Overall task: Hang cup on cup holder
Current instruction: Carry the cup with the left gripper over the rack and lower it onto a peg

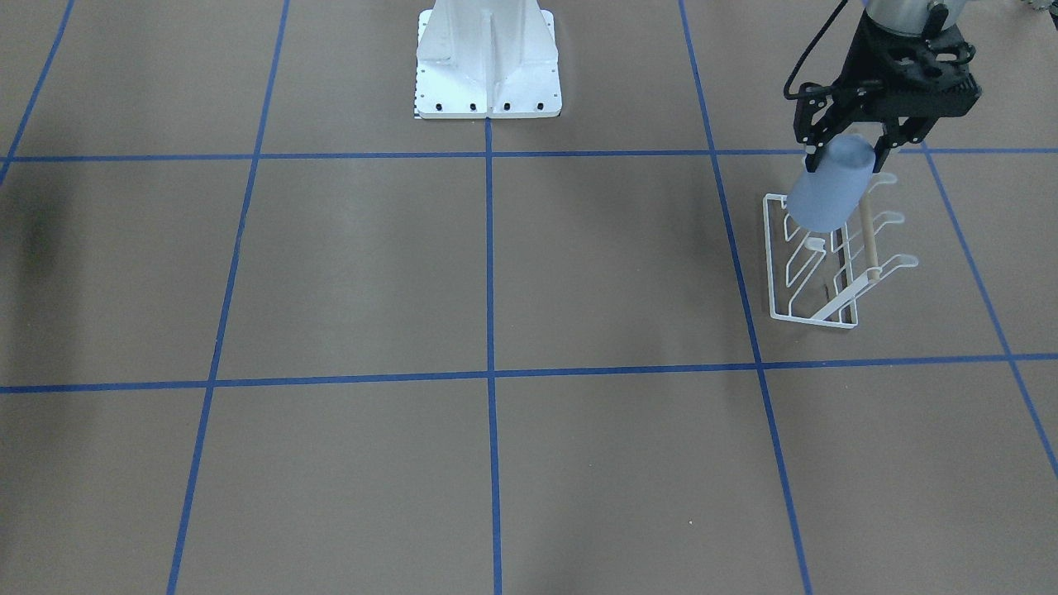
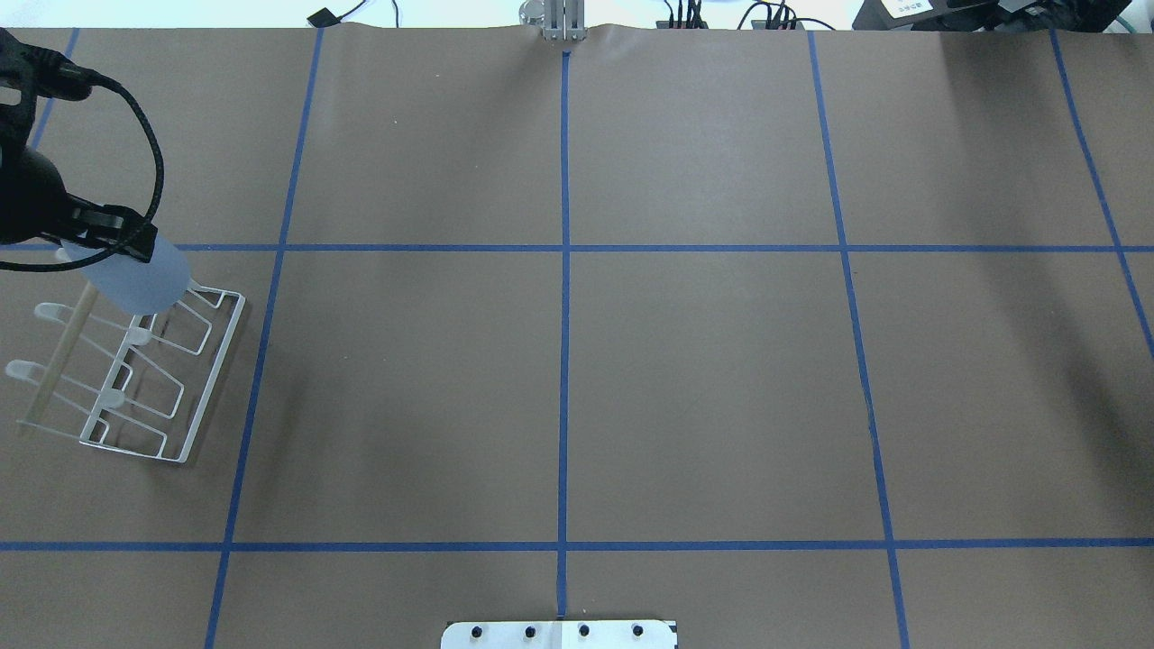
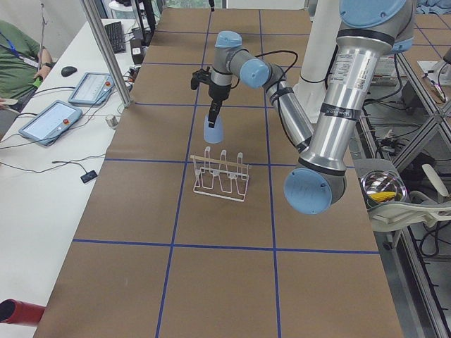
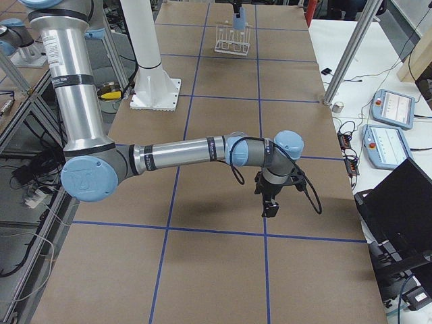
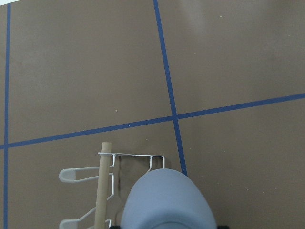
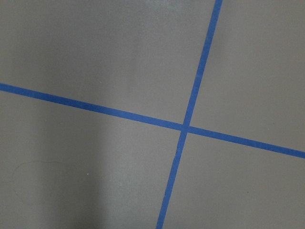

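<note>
Left gripper (image 1: 851,154) clamped on the cup (image 1: 825,197); black fingers (image 1: 813,157) pinch its narrow base end, one on each side; cup is upside down and tilted, with the wide rim lowest and slanting toward the table centre.

Cup hangs over the end of the cup holder (image 1: 847,297) farthest from the robot, beside the wooden rod (image 1: 868,235); in the front-facing view the rim overlaps the first prongs (image 1: 897,218); cannot tell whether it touches one. In the left wrist view the cup's rounded wall fills the lower middle, rod and two prong tips to its left.

Cup holder stands on the table (image 1: 372,273) in the robot's left half, just outside a blue tape (image 1: 489,264) line; other prongs bare.

Right gripper (image 4: 269,204) seen only in the right side view, low over the table and well apart from the cup holder; its jaws are wide open; its wrist camera shows only a tape crossing.

White robot base (image 1: 488,58) at the table's edge on the centre line.
</note>
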You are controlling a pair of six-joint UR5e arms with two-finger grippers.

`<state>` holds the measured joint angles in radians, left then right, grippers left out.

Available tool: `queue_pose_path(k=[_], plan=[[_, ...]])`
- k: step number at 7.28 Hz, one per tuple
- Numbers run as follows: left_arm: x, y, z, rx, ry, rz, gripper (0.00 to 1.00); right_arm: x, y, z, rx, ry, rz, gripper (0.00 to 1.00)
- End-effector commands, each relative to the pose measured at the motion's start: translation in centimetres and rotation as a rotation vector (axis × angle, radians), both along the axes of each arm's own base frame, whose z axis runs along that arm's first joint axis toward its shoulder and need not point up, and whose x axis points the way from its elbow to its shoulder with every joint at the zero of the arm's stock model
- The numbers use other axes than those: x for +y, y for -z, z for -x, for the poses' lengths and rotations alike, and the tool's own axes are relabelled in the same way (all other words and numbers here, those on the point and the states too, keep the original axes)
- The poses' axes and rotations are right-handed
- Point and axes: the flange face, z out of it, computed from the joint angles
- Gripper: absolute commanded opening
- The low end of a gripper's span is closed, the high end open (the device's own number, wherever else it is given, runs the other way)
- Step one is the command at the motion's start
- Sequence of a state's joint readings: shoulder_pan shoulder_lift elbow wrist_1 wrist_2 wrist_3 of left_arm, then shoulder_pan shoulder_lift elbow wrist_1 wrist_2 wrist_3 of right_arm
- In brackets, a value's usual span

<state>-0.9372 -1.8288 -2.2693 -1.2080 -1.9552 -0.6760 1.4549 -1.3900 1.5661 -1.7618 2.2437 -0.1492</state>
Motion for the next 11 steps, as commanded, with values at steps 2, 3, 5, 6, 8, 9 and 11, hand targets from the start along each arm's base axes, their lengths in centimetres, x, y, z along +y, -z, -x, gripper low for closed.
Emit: queue_pose_path(k=[2, 3, 5, 6, 8, 9, 11], plan=[[-2.0, -0.6, -1.2, -0.015, -0.015, 0.01, 0.0, -0.1, 0.2, -0.4, -0.009, -0.005, -0.006, 1.0], [-2.5, -1.2, -1.6, -0.018, -0.016, 0.013, 0.0, -0.1, 0.3, -0.5, -0.009, -0.003, -0.01, 1.0], [-3.2, -1.9, -2.1, -0.021, -0.017, 0.015, 0.0, -0.2, 0.4, -0.8, -0.011, -0.009, -0.012, 1.0], [-3.4, -2.3, -2.2, -0.028, -0.034, 0.004, 0.0, -0.3, 0.4, -0.9, -0.011, -0.011, -0.013, 1.0], [-3.5, -2.9, -2.3, -0.034, -0.037, 0.014, 0.0, -0.3, 0.5, -1.2, -0.013, -0.017, -0.015, 1.0], [-3.6, -3.3, -2.4, -0.039, -0.038, 0.022, 0.0, -0.3, 0.8, -1.3, -0.013, -0.019, -0.021, 1.0], [-4.9, -5.0, -3.4, -0.048, -0.051, 0.028, 0.0, -0.2, 1.2, -1.5, -0.013, -0.022, -0.03, 1.0]])
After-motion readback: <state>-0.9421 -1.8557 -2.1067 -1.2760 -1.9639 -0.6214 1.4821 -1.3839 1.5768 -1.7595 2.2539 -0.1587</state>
